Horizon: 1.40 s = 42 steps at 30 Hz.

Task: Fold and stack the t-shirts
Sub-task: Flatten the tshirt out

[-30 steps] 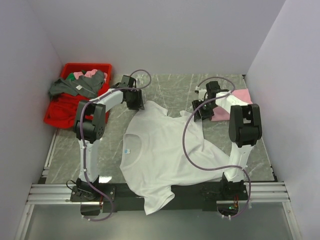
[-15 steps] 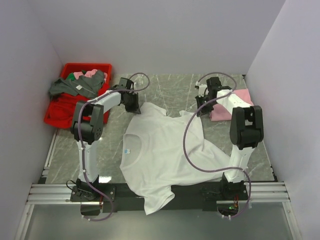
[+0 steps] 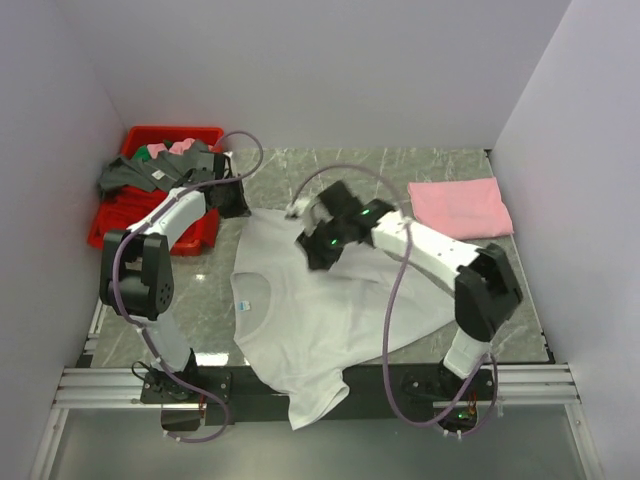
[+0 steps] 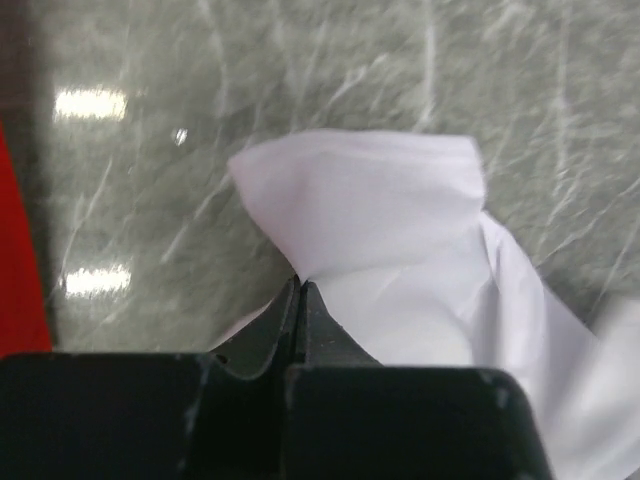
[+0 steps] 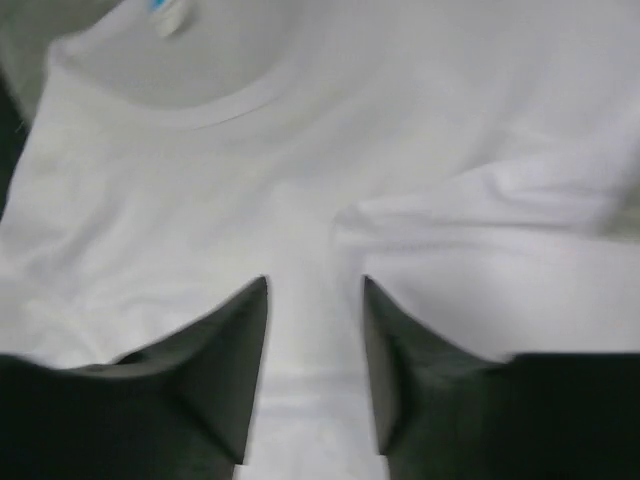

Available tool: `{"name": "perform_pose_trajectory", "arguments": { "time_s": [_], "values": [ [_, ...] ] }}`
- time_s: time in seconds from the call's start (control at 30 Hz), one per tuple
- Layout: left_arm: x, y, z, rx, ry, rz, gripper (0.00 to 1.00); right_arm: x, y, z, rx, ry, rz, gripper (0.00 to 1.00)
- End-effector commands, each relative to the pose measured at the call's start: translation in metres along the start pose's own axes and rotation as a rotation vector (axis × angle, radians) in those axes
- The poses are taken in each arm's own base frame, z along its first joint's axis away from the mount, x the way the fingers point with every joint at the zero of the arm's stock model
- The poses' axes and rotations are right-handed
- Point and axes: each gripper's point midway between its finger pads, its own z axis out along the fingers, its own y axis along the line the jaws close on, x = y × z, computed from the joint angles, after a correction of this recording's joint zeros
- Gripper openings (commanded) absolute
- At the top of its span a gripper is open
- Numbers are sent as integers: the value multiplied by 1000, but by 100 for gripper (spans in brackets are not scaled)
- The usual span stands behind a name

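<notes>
While the pink shirt (image 3: pixel 457 205) lies folded upper right, the white shirt (image 3: pixel 330 320) sprawls unfolded, left claw (image 4: pixel 301 285) pinching it, right claw (image 5: pixel 315 290) spread.

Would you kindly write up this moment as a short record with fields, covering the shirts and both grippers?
white t-shirt: spread open, unfolded, on the table
pink t-shirt: folded flat at the table's far right
left gripper: shut on a fold at the white t-shirt's far left corner
right gripper: open, over the white t-shirt's middle
red bin: far left, with dark grey clothes in it
stack: not yet made; the shirts lie apart
</notes>
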Motion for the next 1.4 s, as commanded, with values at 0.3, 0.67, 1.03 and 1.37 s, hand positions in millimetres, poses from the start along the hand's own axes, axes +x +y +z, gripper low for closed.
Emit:
{"name": "perform_pose_trajectory", "arguments": {
  "time_s": [0.3, 0.67, 1.03, 1.37],
  "values": [
    [8, 9, 2, 8, 25, -2, 1, 2, -87, -49, 56, -58, 20, 73],
    [16, 14, 1, -7, 37, 7, 0, 17, -51, 16, -236, 52, -467, 75],
    [21, 13, 0, 7, 43, 13, 0, -8, -62, 58, -224, 30, -977, 77],
    [20, 10, 0, 24, 47, 19, 1, -9, -75, 91, -247, 100, -1003, 71]
  ]
}}
